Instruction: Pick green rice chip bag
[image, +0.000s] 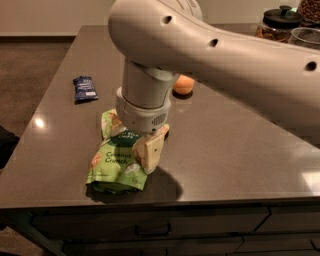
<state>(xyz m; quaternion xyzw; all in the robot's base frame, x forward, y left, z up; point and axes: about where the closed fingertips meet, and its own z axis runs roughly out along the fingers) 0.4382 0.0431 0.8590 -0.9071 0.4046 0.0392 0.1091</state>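
Observation:
The green rice chip bag (116, 165) lies flat near the front edge of the dark counter (240, 145), its "Coconut Crunch" text facing up. My gripper (146, 151) comes straight down from the big white arm (210, 55) and rests on the bag's upper right part. The wrist hides most of the bag's dark green band and its top half.
A small dark blue wrapper (85, 88) lies to the back left of the bag. An orange round fruit (183, 84) sits behind the arm. A dark-lidded jar (280, 24) and a clear container (306, 37) stand at the back right. Drawers (150, 227) run below the counter's front edge.

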